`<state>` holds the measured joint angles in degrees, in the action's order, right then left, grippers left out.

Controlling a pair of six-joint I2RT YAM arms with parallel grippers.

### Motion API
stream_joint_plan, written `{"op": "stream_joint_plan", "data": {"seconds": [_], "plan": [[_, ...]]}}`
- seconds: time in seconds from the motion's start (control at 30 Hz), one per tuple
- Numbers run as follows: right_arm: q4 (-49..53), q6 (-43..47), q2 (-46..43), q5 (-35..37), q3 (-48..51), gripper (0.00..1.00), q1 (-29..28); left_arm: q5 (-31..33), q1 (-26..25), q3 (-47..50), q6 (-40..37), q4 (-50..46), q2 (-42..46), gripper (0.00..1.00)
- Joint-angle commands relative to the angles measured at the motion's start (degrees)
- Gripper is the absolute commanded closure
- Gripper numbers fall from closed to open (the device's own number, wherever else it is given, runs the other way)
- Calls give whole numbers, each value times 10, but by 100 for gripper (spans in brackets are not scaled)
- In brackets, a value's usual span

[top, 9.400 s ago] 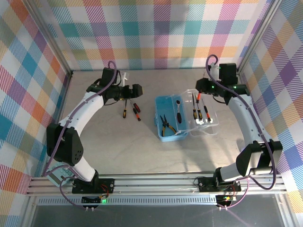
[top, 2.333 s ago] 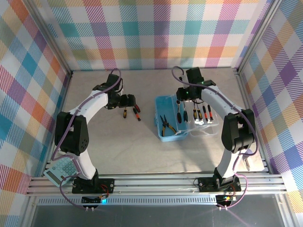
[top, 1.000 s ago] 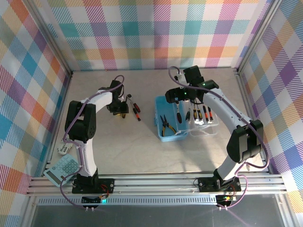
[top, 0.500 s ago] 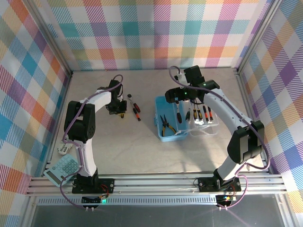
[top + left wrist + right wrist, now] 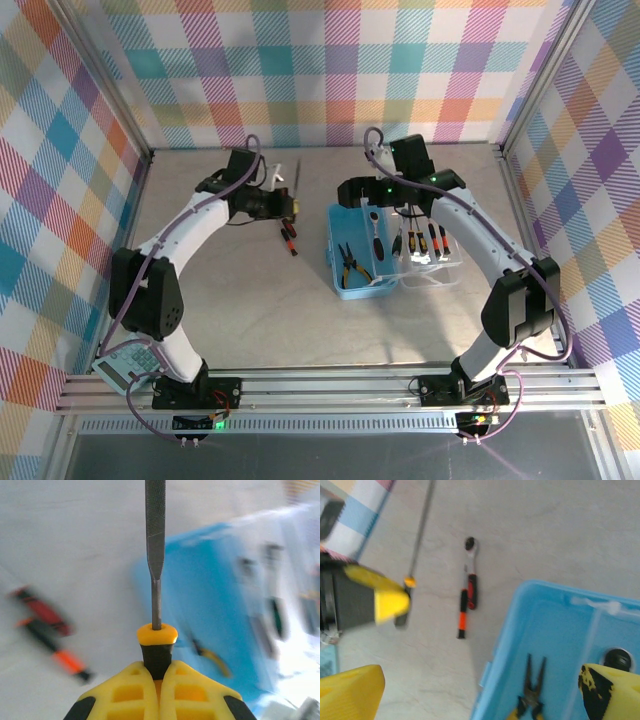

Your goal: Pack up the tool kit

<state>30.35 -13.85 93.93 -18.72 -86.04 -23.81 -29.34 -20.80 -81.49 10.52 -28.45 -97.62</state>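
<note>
Yellow pads (image 5: 135,696) on the left gripper (image 5: 157,666) are clenched hard on the black handle of a file (image 5: 155,530), with the grey blade poking straight out ahead. It's up off the table (image 5: 250,310), just left of the case (image 5: 334,240).

The case sits mid-table with its clear lid (image 5: 445,272) flopped open to the right. Pliers (image 5: 530,690) and a ratchet (image 5: 373,226) are in the blue half, and a few drivers (image 5: 424,240) are in the lid. The right gripper (image 5: 362,196) hangs over the far end of the case with its jaws spread wide and nothing between them.

So I'd call this the carry step: file picked, not yet packed. The next move looks like bringing it over to the right gripper, letting that close on it and then letting go with the left. The right arm is already moving in, open and ready to take it. Two small tools (image 5: 467,595) are lying loose on the table and need packing too.

Stuff that's hard to read:
- The left wrist view is smeared, so the case and its contents are just blurs.
- Most of the file handle is buried between the pads.
- In the right wrist view its own fingers are cut off at the bottom corners, and one covers part of the ratchet.
- I can't tell which slot is free for the file, or exactly what the two loose tools are.
</note>
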Motion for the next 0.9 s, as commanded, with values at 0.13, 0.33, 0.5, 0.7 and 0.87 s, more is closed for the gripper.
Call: {"op": "stream_joint_plan", "data": {"seconds": [0.13,0.33,0.5,0.7,0.87], "plan": [[-102,-102,36,-64,-11,6,-1,-142,-77,18,50,120,-3,100],[-119,-123,40,-54,6,27,-1,-153,-89,11,60,144,1,100],[-135,-131,37,-69,18,65,-1,-149,-92,8,62,144,1,100],[-126,-121,29,-63,22,100,0,-149,-93,8,64,149,-3,98],[-96,-97,1,-53,31,100,23,-106,-83,-5,28,80,2,32]]}}
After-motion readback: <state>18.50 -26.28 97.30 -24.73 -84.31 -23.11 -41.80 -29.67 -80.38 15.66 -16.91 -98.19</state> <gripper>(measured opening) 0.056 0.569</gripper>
